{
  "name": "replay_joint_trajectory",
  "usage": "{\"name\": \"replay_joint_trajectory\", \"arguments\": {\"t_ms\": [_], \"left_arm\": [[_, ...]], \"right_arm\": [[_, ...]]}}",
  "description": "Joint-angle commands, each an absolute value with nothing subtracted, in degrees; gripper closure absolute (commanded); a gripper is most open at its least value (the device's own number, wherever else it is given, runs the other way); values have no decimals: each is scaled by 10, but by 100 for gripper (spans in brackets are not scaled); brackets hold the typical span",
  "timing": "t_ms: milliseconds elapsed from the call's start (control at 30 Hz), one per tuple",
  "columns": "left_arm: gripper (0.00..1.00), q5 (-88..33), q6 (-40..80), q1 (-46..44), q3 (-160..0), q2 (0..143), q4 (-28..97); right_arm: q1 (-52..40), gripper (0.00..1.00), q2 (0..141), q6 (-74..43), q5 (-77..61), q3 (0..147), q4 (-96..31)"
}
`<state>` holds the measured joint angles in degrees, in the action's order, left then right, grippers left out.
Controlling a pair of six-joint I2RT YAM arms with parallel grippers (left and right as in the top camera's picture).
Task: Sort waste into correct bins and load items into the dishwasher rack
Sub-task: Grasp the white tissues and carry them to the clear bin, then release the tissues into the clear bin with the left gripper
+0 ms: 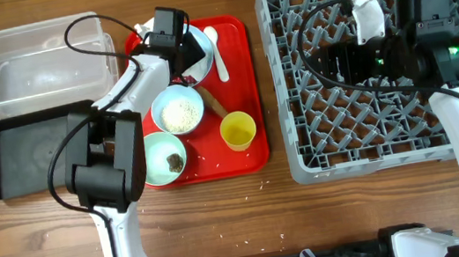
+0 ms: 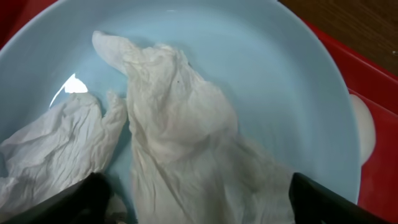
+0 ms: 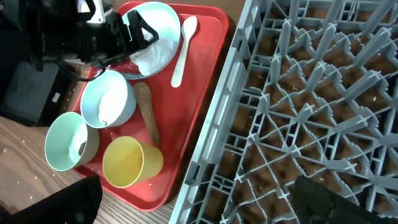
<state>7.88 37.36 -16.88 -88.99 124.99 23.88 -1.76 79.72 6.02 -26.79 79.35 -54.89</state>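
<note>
My left gripper [image 1: 187,52] is open, low over the pale blue plate [image 2: 280,81] at the back of the red tray. Its fingers [image 2: 199,208] straddle crumpled white paper [image 2: 180,137] lying in the plate. A white spoon [image 1: 217,50] lies beside the plate. One bowl [image 1: 178,110] holds rice, another [image 1: 165,157] a dark scrap. A brown wooden utensil [image 1: 213,104] and the yellow cup [image 1: 239,131] are on the tray. My right gripper [image 1: 338,59] is open and empty above the grey dishwasher rack [image 1: 303,150], and in its wrist view [image 3: 199,208] it hangs over the rack's left wall.
The clear tub [image 1: 35,65] stands at the back left with the black tub [image 1: 33,154] in front of it. The red tray [image 1: 244,73] sits between the tubs and the rack. Rice grains are scattered on the tray and the table in front of it.
</note>
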Motion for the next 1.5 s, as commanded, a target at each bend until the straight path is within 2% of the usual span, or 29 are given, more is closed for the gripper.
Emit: {"name": "replay_joint_trajectory", "arguments": {"t_ms": [0,33,67,100,167,200,433,767,967,1100,1233,1267,1300,1333,1367,1467], "left_arm": [[25,87,380,-171,-899,1273,229],[44,87,380,-171,-899,1276,227],[58,87,380,-171,-899,1277,227],[63,87,380,-171,-899,1278,228],[92,87,379,-171,-899,1280,233],[96,87,379,-171,-899,1280,234],[96,86,349,-170,-903,1264,234],[96,94,313,-138,-929,1068,241],[96,96,302,-49,-929,1025,275],[96,106,303,46,-929,1030,303],[96,106,303,99,-929,1053,321],[94,106,303,107,-929,1064,325],[82,106,302,112,-929,1076,325],[21,106,302,114,-929,1097,323],[0,106,302,114,-929,1117,317],[0,105,300,112,-929,1127,313]], "right_arm": [[-17,0,803,53,-271,802,-551],[-17,0,803,53,-271,802,-552],[-17,0,803,50,-270,802,-554],[-17,0,803,43,-270,802,-554],[-17,0,803,43,-270,802,-560],[-17,0,803,43,-270,802,-562],[-17,0,803,43,-271,802,-568],[-17,0,803,43,-271,802,-564],[-17,0,803,43,-271,802,-562],[-17,0,803,43,-270,802,-562],[-17,0,803,43,-271,802,-559],[-17,0,803,43,-271,802,-557],[-17,0,803,43,-270,802,-555],[-17,0,803,43,-270,802,-552],[-17,0,803,43,-270,802,-551],[-17,0,803,43,-270,802,-551]]}}
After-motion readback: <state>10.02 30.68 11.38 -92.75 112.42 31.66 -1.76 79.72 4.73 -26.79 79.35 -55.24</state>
